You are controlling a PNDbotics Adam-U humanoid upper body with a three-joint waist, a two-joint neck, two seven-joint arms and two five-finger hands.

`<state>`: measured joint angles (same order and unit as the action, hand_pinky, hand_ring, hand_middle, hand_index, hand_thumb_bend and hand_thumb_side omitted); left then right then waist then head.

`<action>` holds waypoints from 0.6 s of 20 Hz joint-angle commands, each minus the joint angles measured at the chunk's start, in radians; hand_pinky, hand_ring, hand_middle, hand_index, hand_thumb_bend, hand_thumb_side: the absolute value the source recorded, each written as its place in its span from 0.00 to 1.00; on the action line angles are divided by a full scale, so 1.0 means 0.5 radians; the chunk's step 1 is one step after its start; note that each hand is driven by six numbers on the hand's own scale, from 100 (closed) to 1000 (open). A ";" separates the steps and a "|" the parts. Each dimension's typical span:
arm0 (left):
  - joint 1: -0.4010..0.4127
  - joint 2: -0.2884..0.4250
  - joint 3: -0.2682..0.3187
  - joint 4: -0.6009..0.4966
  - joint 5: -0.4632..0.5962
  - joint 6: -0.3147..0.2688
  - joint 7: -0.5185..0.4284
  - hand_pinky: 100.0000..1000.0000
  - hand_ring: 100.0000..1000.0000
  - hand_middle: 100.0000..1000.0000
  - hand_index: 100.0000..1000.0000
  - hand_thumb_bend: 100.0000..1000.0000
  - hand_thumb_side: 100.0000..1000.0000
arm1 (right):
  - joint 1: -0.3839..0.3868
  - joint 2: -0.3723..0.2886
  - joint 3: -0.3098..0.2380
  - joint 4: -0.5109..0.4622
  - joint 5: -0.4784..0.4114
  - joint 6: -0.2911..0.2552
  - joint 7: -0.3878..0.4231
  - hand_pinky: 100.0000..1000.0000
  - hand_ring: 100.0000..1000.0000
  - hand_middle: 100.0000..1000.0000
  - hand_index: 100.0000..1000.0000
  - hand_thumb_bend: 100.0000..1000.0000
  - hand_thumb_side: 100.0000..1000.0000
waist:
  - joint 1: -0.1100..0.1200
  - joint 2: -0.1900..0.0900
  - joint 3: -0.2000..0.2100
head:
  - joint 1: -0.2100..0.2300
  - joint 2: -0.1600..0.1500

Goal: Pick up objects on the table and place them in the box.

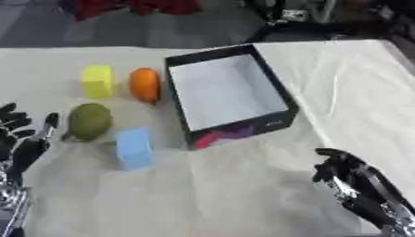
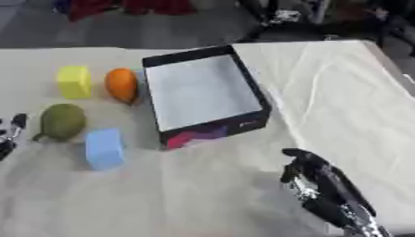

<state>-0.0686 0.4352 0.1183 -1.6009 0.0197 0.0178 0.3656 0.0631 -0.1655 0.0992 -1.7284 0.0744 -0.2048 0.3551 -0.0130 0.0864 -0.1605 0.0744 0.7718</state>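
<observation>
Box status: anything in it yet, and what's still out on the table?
Nothing looks done: the box shows only its pale floor. Neither robot hand holds anything; the left is open beside the green fruit, the right low near the corner, fingers unclear. Left: green fruit, orange, yellow block, blue block.

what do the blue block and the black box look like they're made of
The light blue rectangular block looks like matte foam or painted wood: flat colour, no shine, soft edges. The black open-topped box with the white inside looks like cardboard: thin straight walls and a printed colour patch on its front.
</observation>
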 commanded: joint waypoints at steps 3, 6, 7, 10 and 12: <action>-0.159 0.560 -0.134 -0.227 -0.193 0.588 -0.497 0.59 0.64 0.58 0.78 0.60 0.10 | 0.000 -0.057 0.004 -0.024 -0.003 -0.005 0.014 0.81 0.50 0.43 0.80 0.00 0.41 | 0.046 -0.060 -0.013 | -0.022 -0.004; -0.277 0.861 -0.274 -0.287 -0.178 0.885 -0.887 0.63 0.65 0.62 0.79 0.55 0.08 | 0.005 -0.069 0.007 -0.022 0.001 -0.007 0.018 0.81 0.50 0.43 0.80 0.00 0.41 | 0.059 -0.067 -0.024 | -0.029 -0.004; -0.322 0.960 -0.338 -0.291 -0.178 0.983 -1.032 0.64 0.66 0.64 0.80 0.53 0.07 | 0.006 -0.073 0.009 -0.022 0.002 -0.007 0.019 0.81 0.50 0.43 0.80 0.00 0.41 | 0.063 -0.070 -0.029 | -0.033 -0.004; -0.473 1.180 -0.537 -0.293 -0.234 1.219 -1.490 0.69 0.68 0.68 0.80 0.46 0.06 | 0.010 -0.085 0.017 -0.021 0.005 -0.010 0.028 0.81 0.50 0.43 0.80 0.00 0.41 | 0.072 -0.077 -0.044 | -0.039 -0.004; -0.589 1.250 -0.657 -0.295 -0.356 1.314 -1.786 0.70 0.69 0.69 0.80 0.44 0.05 | 0.011 -0.091 0.021 -0.022 0.004 -0.012 0.033 0.81 0.50 0.43 0.80 0.00 0.41 | 0.076 -0.081 -0.053 | -0.037 -0.004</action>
<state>-0.3451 0.9930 -0.1842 -1.7331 -0.1296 0.6408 -0.4425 0.0717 -0.1911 0.1066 -1.7281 0.0747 -0.2076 0.3668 0.0115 0.0751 -0.1871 0.0588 0.7719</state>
